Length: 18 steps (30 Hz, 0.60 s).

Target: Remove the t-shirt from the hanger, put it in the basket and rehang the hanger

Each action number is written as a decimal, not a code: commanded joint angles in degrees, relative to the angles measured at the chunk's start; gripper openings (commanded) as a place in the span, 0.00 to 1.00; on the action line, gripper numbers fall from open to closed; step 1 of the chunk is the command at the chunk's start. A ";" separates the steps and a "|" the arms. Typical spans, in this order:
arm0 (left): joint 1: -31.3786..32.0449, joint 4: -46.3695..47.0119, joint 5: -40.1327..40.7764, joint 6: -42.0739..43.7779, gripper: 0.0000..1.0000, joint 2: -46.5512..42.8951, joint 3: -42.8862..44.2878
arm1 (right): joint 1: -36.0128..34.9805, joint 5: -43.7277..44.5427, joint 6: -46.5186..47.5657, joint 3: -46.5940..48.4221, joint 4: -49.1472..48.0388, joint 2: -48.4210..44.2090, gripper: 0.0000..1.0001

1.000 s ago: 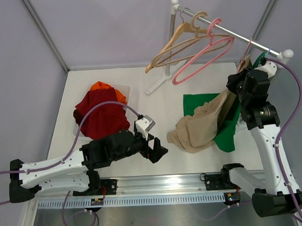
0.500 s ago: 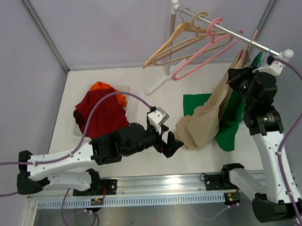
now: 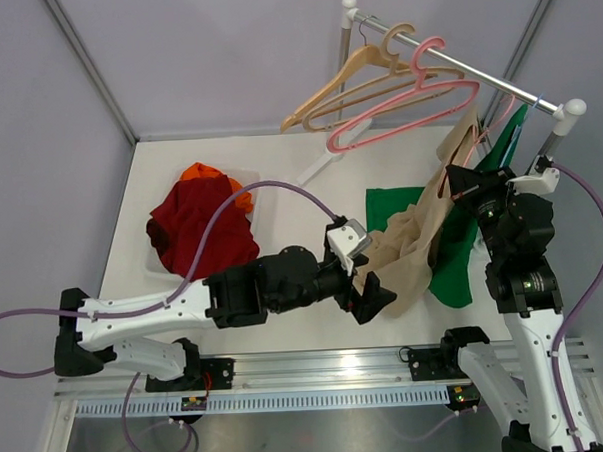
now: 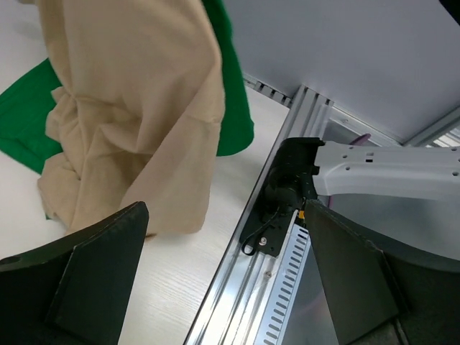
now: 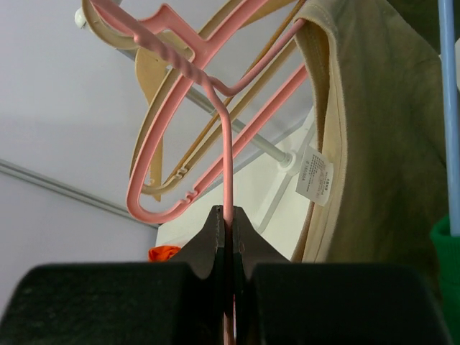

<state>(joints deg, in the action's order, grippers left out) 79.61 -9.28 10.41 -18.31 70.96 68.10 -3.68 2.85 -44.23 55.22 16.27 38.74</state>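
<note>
A beige t-shirt (image 3: 408, 246) hangs from a thin pink hanger (image 5: 224, 144) near the rail's right end, and its lower part lies bunched on the table. My right gripper (image 3: 458, 182) is shut on that hanger's thin pink bar (image 5: 228, 212). The shirt's collar and label (image 5: 315, 176) show just right of the jaws. Next to the bunched hem, high over the table, my left gripper (image 3: 377, 301) is open. In the left wrist view nothing lies between its fingers (image 4: 224, 208), and the shirt (image 4: 144, 108) is up and to the left.
A green cloth (image 3: 454, 269) lies under and behind the shirt. An empty tan hanger (image 3: 355, 78) and an empty pink hanger (image 3: 407, 111) swing on the white rail (image 3: 475, 73). A white bin (image 3: 251, 178) holds red and orange clothes (image 3: 202, 230). The metal base rail (image 4: 287, 287) runs along the near edge.
My left arm has reached right, up to the shirt's hem. The right gripper has shut on the pink hanger bar and shifted slightly left. The empty hangers have swung left.
</note>
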 commanded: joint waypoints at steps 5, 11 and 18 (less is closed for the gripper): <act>1.68 8.05 1.45 4.67 0.98 7.33 5.28 | -0.36 -8.47 -5.95 2.08 -5.02 -2.71 0.00; 1.60 7.35 0.57 3.98 0.95 15.08 11.00 | -1.15 -9.97 -3.94 5.94 -3.01 -2.53 0.00; 1.51 7.34 3.91 4.24 0.42 17.11 10.66 | -1.06 -13.31 -2.53 9.02 -2.12 -3.23 0.00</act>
<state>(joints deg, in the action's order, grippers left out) 81.12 -5.65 11.86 -14.81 88.53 76.49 -4.40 -6.17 -47.99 60.38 16.47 36.47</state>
